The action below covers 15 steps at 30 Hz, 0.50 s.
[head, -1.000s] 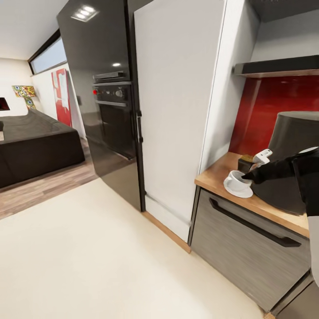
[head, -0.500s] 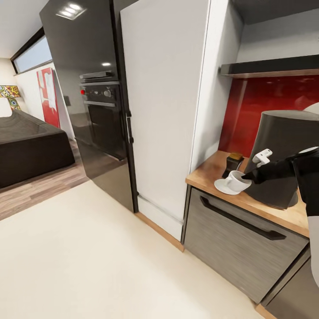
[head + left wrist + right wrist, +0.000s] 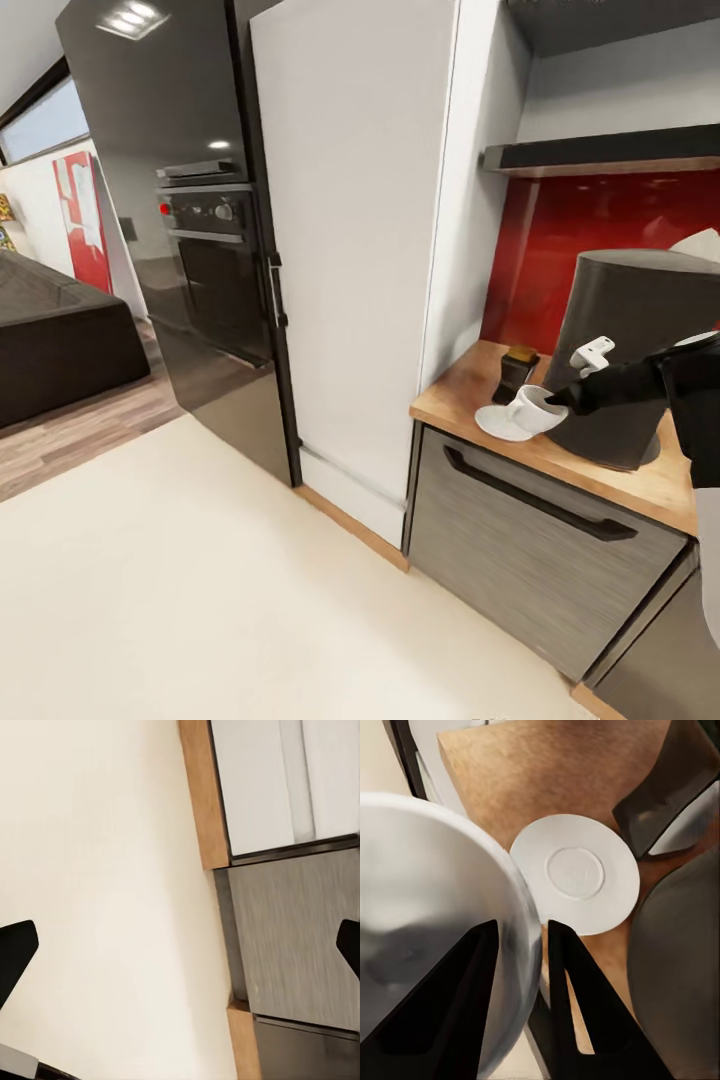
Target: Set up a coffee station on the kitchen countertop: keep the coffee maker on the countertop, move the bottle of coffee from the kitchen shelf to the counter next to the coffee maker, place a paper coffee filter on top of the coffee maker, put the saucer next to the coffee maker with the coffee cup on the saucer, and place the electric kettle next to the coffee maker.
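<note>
Wooden countertop (image 3: 470, 385) beside coffee maker (image 3: 640, 340): saucer (image 3: 577, 874) bare, coffee cup (image 3: 535, 408) pinched by its rim in the right gripper (image 3: 521, 945) just above — advised: centre over the saucer's ring, level, lower gently — left gripper (image 3: 180, 945) spread wide, empty.

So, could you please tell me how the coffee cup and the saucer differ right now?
The coffee cup is held tilted above the countertop, its rim pinched by the right gripper, while the saucer lies flat and bare on the wood, apart from the cup. The cup is deep; the saucer is shallow. Both are white.
</note>
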### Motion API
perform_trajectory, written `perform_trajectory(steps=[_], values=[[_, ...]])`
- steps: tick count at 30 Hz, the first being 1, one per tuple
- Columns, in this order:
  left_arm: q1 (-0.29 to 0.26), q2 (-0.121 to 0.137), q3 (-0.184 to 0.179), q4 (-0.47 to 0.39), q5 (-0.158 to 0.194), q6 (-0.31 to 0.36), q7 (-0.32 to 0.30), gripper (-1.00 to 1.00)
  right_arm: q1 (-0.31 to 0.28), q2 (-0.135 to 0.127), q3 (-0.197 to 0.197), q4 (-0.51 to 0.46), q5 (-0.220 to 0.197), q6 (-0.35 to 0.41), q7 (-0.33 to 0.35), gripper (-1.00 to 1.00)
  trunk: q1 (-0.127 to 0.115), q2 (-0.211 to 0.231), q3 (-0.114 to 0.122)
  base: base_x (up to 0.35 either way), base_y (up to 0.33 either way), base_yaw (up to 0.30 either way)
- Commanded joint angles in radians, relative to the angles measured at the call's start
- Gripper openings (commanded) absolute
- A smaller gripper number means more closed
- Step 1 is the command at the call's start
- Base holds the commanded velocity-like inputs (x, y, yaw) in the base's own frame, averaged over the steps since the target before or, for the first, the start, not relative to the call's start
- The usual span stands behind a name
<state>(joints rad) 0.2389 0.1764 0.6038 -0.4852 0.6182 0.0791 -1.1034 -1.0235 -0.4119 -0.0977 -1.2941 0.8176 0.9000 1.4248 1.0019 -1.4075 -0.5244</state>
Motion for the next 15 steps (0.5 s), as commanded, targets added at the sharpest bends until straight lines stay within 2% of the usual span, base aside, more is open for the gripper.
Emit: perform_trajectory(steps=[1,6,15], values=[[0.001,0.000,-0.001,-0.001,0.006,0.008,-0.002,1.00,-0.001,0.001,0.000,0.000,0.009,0.010,0.011,-1.00,0.000,-0.001,0.000,0.008,0.007,-0.242],[0.001,0.000,-0.001,-0.001,0.006,0.008,-0.002,1.00,-0.001,0.001,0.000,0.001,0.009,0.010,0.011,-1.00,0.000,-0.001,0.000,0.081,0.073,-0.120],[0.001,0.000,-0.001,-0.001,0.006,0.008,-0.002,1.00,-0.001,0.001,0.000,0.001,0.009,0.010,0.011,-1.00,0.000,-0.001,0.001,0.230,0.205,-0.027]])
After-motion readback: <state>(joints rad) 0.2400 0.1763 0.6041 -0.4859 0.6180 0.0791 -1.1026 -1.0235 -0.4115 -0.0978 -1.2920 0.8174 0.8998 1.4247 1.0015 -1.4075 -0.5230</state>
